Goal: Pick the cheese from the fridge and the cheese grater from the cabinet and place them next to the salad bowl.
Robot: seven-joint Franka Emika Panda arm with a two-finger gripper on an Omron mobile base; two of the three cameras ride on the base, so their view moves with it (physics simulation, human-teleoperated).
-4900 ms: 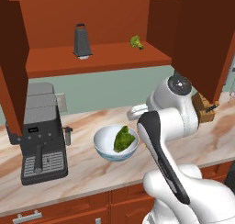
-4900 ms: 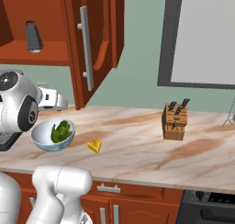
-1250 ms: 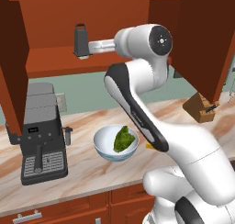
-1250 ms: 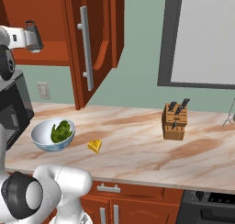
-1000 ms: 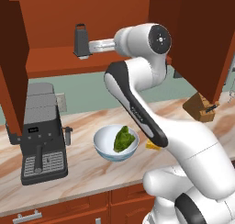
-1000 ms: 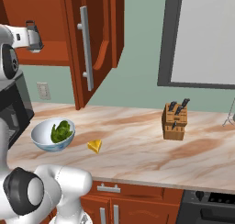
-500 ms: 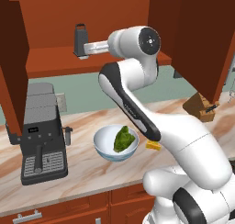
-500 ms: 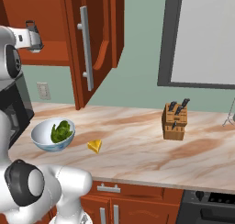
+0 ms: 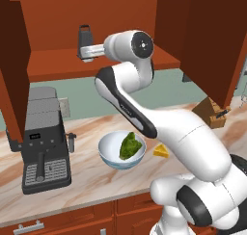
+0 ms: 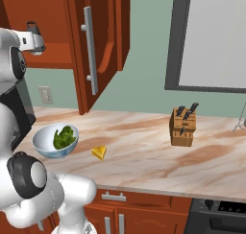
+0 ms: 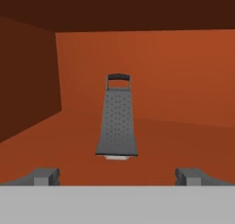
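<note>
Black coffee machine stands at left end of marble counter. Wooden knife block w/ dark handles sits upright toward right, below grey-framed window. Wall outlet nearby.

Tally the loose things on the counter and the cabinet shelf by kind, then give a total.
Coffee machine: 1
Salad bowl: 1
Cheese: 1
Knife block: 1
Cheese grater: 1
Broccoli: 1
Total: 6

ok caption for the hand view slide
Open gripper lined up on the upright cheese grater standing on the cabinet shelf.
</note>
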